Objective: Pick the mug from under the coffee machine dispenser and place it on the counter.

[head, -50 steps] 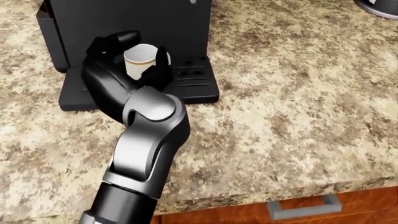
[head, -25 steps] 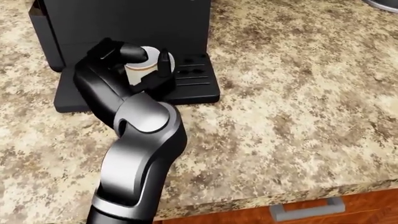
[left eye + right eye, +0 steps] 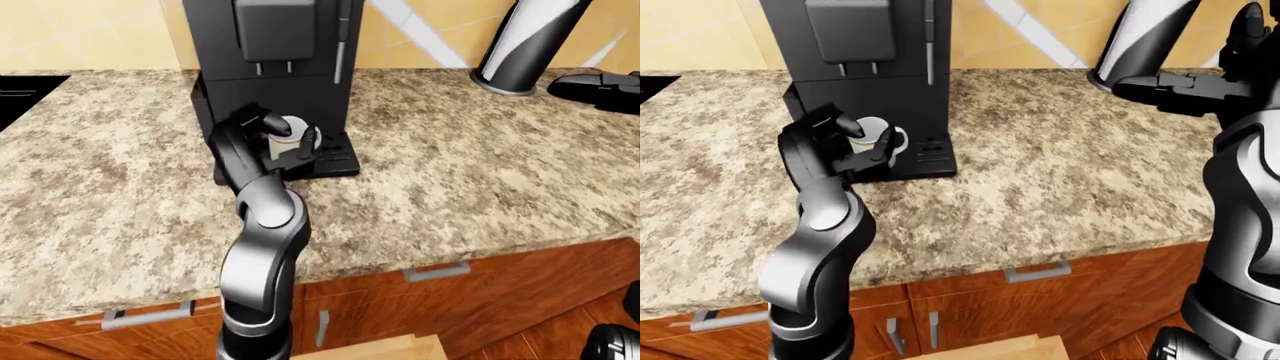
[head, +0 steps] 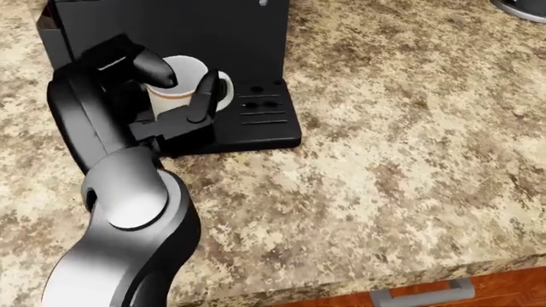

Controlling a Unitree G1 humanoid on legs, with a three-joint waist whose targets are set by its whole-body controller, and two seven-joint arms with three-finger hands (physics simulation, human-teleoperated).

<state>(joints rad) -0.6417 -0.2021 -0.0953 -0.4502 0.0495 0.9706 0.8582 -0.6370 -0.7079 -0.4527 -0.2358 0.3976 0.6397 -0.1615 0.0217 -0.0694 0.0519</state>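
Observation:
A white mug [image 4: 182, 82] is held just above the drip tray [image 4: 266, 125] of the black coffee machine [image 3: 270, 45], under its dispenser. My left hand [image 4: 177, 84] is wrapped round the mug: the thumb [image 4: 153, 69] lies over its left rim and a finger [image 4: 205, 96] presses its right side. The mug is off the tray. The left forearm hides the mug's lower part. My right hand [image 3: 1132, 88] hovers open, far to the right above the counter, holding nothing.
A speckled granite counter [image 4: 401, 147] stretches to the right of the machine. A black-and-white cylinder [image 3: 525, 41] stands at the top right. Below the counter edge are wooden drawers with grey handles [image 3: 435, 271]. A black stove corner [image 3: 25, 90] shows at the left.
My left arm has risen towards the camera and moved left, so it looms larger in the head view. My left fingers have drawn tighter round the mug, with the thumb now over its rim.

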